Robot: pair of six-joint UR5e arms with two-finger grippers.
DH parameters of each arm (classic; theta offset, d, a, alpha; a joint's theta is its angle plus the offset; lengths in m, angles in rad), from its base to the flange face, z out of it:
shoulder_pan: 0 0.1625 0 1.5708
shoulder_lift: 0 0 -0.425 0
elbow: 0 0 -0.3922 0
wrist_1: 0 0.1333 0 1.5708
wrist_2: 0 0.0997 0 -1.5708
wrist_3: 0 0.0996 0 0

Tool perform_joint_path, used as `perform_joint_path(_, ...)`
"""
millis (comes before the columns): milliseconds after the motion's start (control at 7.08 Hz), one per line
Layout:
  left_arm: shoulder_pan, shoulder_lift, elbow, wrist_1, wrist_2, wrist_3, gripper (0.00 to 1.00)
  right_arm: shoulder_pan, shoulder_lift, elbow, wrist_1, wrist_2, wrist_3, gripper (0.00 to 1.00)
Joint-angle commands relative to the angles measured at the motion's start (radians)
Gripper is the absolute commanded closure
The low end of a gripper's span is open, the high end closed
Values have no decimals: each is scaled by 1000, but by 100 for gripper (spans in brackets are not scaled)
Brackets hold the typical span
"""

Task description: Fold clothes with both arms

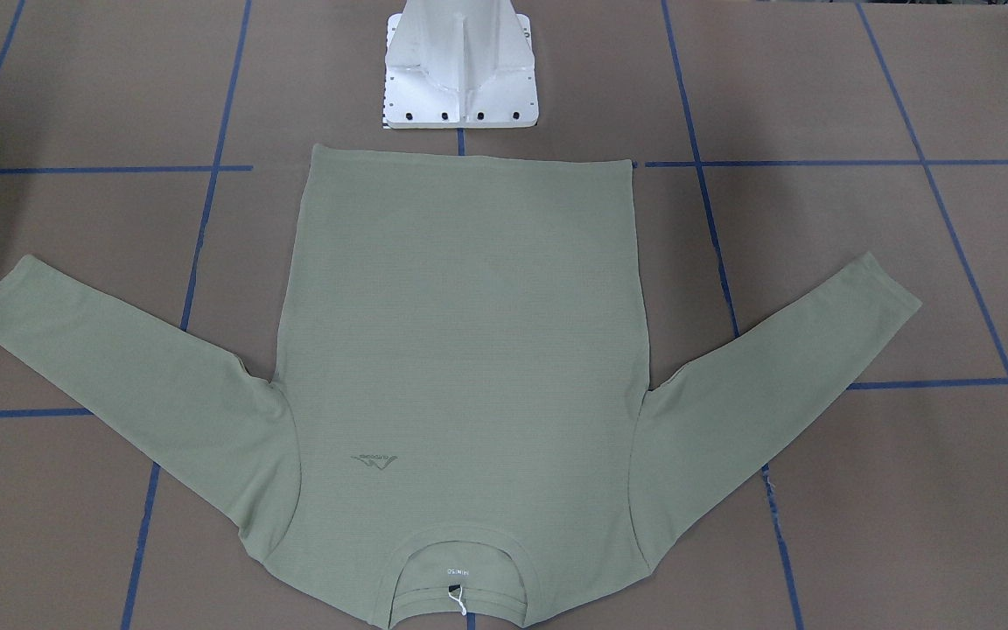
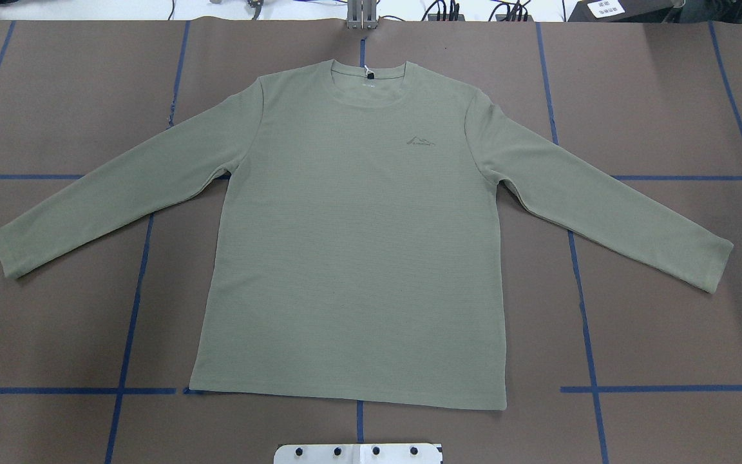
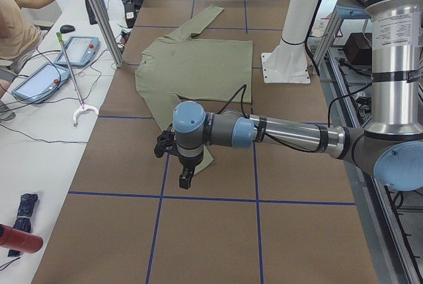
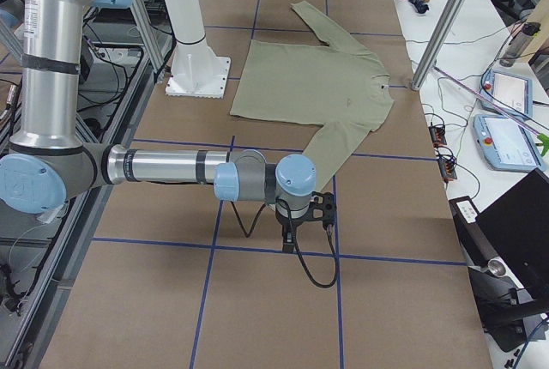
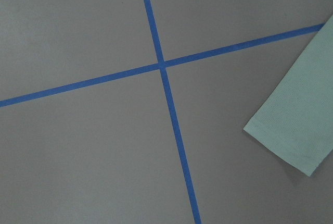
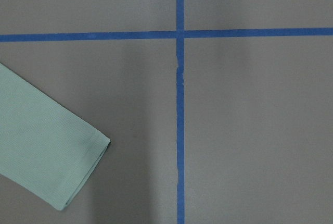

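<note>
The sage-green long-sleeved shirt lies flat and face up on the brown table, both sleeves spread out and the collar at the far edge from the robot. It also shows in the front view. My left gripper shows only in the exterior left view, pointing down above the table near the sleeve's cuff. My right gripper shows only in the exterior right view, likewise near the other cuff. I cannot tell whether either is open or shut. No fingers show in the wrist views.
The white pedestal base stands just behind the shirt's hem. Blue tape lines grid the table. A side bench holds tablets and a person sits there. Metal frame posts stand at the table's far edge.
</note>
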Motion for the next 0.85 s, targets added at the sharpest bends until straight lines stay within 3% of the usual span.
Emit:
perform_joint_path(0,0,-2,-4,1,-73,-2,1,0,0,0,0,-2,-1,0)
perform_joint_path(707,0,-2,-34,-2,-75,-10,0,-19,-52,-3,158,6,22,0)
